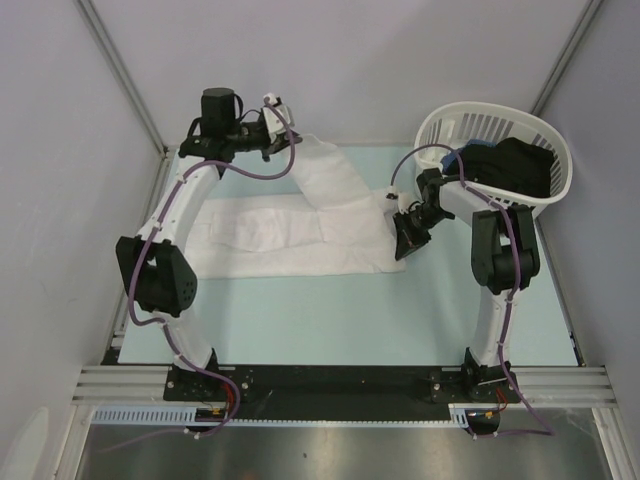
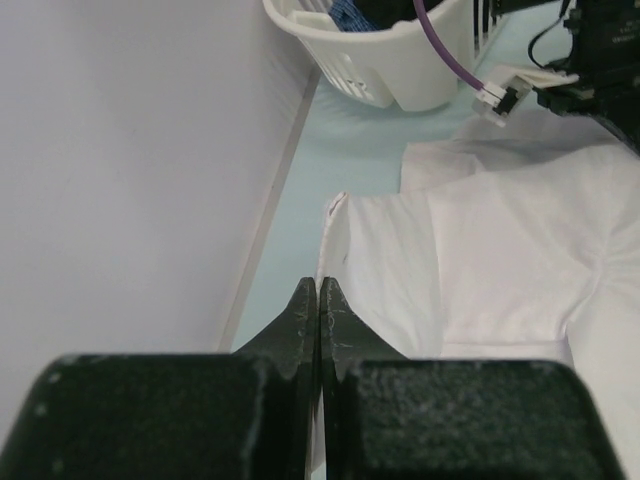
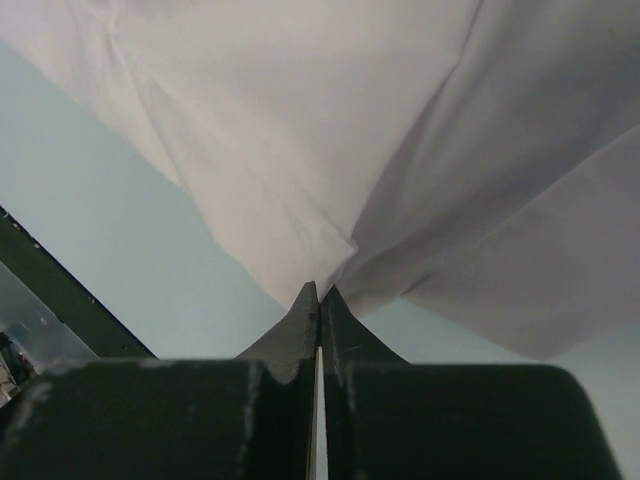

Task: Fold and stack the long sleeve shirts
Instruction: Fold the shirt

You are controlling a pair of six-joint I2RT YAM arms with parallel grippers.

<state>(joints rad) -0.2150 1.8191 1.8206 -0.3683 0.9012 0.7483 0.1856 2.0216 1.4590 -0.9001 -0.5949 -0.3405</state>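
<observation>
From above, one white shirt (image 1: 300, 230) lies spread over the pale green table (image 1: 350, 310). The left gripper (image 2: 318, 290) is at its far edge and the right gripper (image 3: 319, 292) at its right edge; only this view shows both arms together. The left wrist camera adds what the top one cannot: the two fingers are pressed together on the shirt's edge, and the cloth spreads ahead and to the right of them. The right wrist camera shows its fingers also closed, with the cloth gathered in folds exactly at the tips. Behind the right gripper stands a white basket (image 1: 480, 125) holding dark clothes (image 1: 515, 165). Plain grey walls (image 1: 350, 60) surround the table.
</observation>
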